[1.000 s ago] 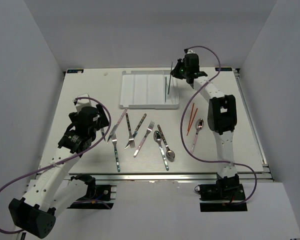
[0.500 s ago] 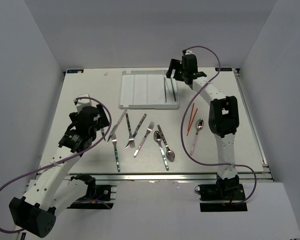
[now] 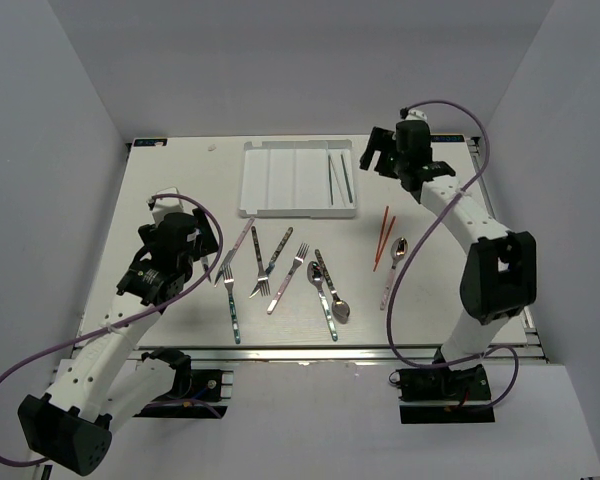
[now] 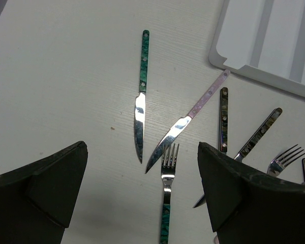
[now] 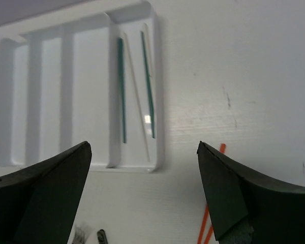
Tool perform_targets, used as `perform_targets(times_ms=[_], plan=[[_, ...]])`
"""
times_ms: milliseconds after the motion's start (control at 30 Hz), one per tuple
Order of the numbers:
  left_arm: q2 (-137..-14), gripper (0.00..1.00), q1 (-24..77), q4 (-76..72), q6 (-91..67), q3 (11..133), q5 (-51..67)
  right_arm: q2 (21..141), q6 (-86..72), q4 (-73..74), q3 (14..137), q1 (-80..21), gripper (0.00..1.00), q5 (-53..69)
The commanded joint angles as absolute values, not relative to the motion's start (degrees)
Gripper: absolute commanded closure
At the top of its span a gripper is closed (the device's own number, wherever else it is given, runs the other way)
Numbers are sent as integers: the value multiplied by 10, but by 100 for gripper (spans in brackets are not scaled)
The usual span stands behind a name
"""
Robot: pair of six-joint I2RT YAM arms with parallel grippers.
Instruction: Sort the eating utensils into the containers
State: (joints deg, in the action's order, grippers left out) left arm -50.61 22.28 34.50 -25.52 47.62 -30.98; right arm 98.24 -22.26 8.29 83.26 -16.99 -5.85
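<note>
Overhead camera looks down; nearer wrist views both apparently catch the tray [image 3: 280, 182].

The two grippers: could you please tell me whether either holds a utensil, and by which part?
Nothing is held. The right gripper stands open by the tray, the green chopsticks lying free in it; the left gripper open over the knives.

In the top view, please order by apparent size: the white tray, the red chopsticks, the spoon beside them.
1. White tray, clearly largest.
2. Red chopsticks and spoon: similar length, so I cannot rank them.
</note>
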Motion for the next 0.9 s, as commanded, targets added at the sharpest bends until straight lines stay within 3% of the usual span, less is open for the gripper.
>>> perform_targets(times_ms=[0, 100, 167, 200, 300, 500, 867], plan=[[-496, 2, 221, 345, -254, 478, -312, 1030, -255, 191, 845, -167, 11, -146], [-494, 2, 221, 345, -254, 478, -310, 1036, -258, 178, 817, -170, 12, -176], [-495, 2, 221, 345, -254, 478, -309, 1046, -259, 161, 807, -171, 23, -193], [-494, 2, 221, 345, -254, 477, -309, 1064, -257, 161, 810, -171, 39, -188], [-494, 2, 221, 344, -253, 477, -305, 1120, -254, 195, 857, -171, 71, -182], [-495, 2, 221, 342, -252, 476, -300, 1181, -262, 207, 885, -171, 63, -206], [-495, 2, 221, 340, -250, 476, -293, 1194, -256, 207, 875, -165, 62, -229]])
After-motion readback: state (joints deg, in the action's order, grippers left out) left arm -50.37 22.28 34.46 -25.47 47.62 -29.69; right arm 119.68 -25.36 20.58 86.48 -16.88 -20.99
